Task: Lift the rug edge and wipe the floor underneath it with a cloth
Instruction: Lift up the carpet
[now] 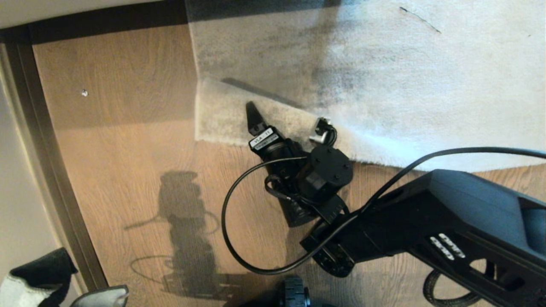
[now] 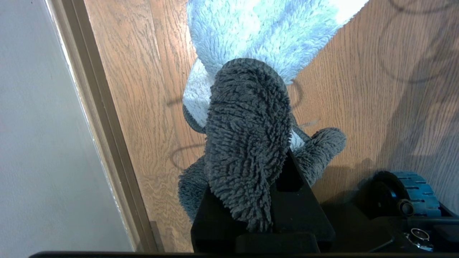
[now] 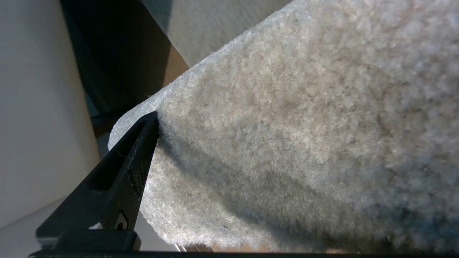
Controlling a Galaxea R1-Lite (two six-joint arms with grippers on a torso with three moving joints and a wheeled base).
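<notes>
Rug corner (image 1: 222, 115) lies at eleven o'clock from the right gripper (image 1: 273, 123), jaws apart astride it; left gripper (image 2: 251, 200) clamps the cloth (image 2: 247, 136).

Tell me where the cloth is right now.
The cloth is clamped in the left gripper, hanging above the floor beside the skirting strip; the head view shows it at lower left.

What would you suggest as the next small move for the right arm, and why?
Probably close the right gripper on the rug edge. Its jaws stand open around the folded-up corner, one finger against the pile, so nothing grips the rug yet. The left gripper already holds the cloth well above the floor.
</notes>
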